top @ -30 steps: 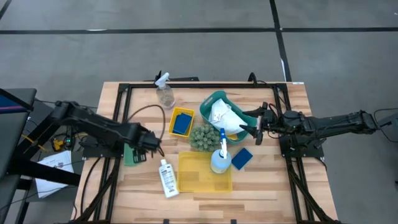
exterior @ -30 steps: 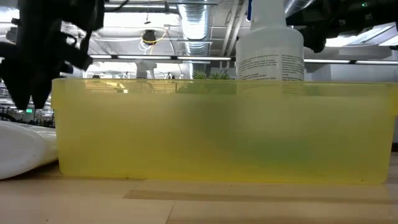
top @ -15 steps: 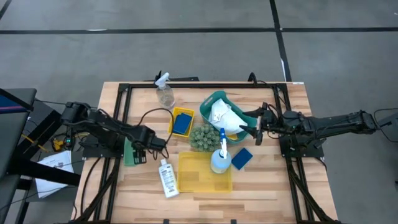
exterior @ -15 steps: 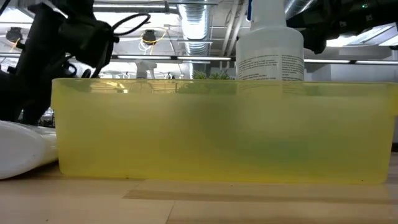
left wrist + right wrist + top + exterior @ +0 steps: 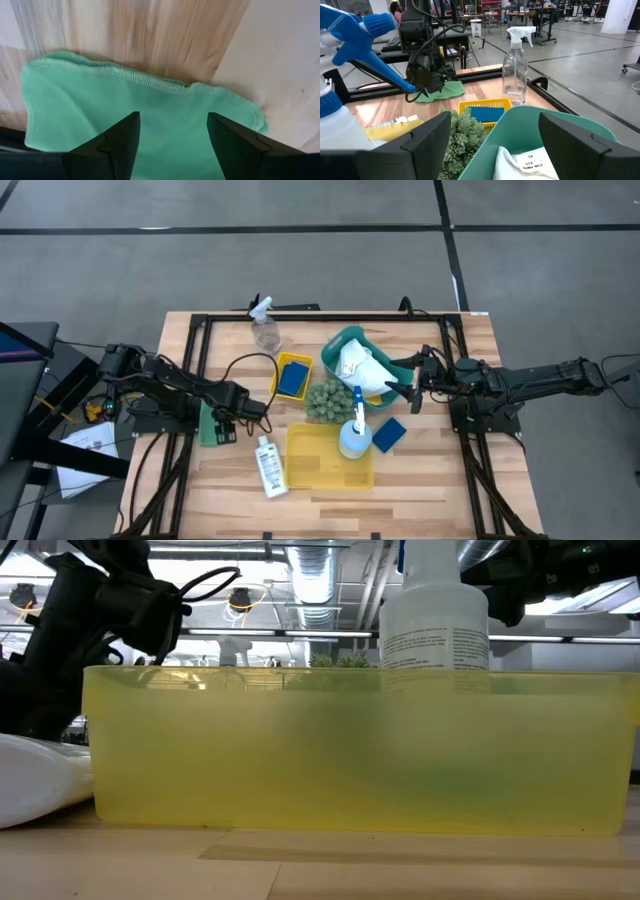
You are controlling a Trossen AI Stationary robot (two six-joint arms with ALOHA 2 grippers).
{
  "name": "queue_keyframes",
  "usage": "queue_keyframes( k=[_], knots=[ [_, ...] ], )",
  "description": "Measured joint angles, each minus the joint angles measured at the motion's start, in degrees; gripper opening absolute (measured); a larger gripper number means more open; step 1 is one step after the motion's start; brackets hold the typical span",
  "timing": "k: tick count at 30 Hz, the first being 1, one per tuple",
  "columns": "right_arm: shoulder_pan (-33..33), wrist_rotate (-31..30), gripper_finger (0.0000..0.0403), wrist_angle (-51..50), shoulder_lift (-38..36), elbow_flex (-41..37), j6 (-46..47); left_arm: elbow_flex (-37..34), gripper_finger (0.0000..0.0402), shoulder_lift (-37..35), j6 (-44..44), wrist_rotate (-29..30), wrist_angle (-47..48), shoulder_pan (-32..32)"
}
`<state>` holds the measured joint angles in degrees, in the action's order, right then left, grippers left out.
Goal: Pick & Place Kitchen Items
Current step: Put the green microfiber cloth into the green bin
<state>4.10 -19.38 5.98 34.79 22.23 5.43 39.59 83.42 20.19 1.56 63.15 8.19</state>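
Left claw [image 5: 172, 145] open, empty, right above green cloth [image 5: 125, 120] flat on worktop [image 5: 165, 35]. Step: reaching to grab cloth; next needs lowering, pinching fabric. Right claw [image 5: 490, 145] wide open, empty, at teal basket [image 5: 545, 125].

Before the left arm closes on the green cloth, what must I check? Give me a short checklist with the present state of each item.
1. Left gripper open: ok, the jaws stand apart.
2. Green cloth between the fingers: ok, it lies flat on the table right under them in the left wrist view.
3. Fingertips low enough to pinch the cloth: cannot tell.
4. Nothing else in the way: ok, the white bottle lies apart from the cloth.
5. Right gripper out of the way: ok, it waits open at the teal basket, far from the left arm.
6. Place for the cloth free: cannot tell which bin is meant.
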Motion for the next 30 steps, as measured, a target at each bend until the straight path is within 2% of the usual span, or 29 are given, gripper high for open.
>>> queue_keyframes(
  k=[11, 18, 21, 30],
  knots=[
    [-0.01, 0.00, 0.0292, 0.00, 0.02, 0.01, -0.01, -2.34, 0.0227, 0.00, 5.53, -0.39, -4.87, 0.20],
    [0.00, -0.01, 0.0292, 0.00, 0.01, 0.01, -0.02, -7.29, 0.0227, -0.21, 7.25, -7.25, -6.96, 0.17],
    [-0.01, -0.01, 0.0292, 0.00, 0.02, 0.01, -0.02, -8.17, 0.0225, -0.22, 7.51, -8.04, -7.81, 0.17],
    [-0.01, -0.02, 0.0292, 0.00, 0.02, 0.01, -0.04, -8.28, 0.0175, -0.17, 8.68, -8.58, -9.13, 0.20]
  ],
)
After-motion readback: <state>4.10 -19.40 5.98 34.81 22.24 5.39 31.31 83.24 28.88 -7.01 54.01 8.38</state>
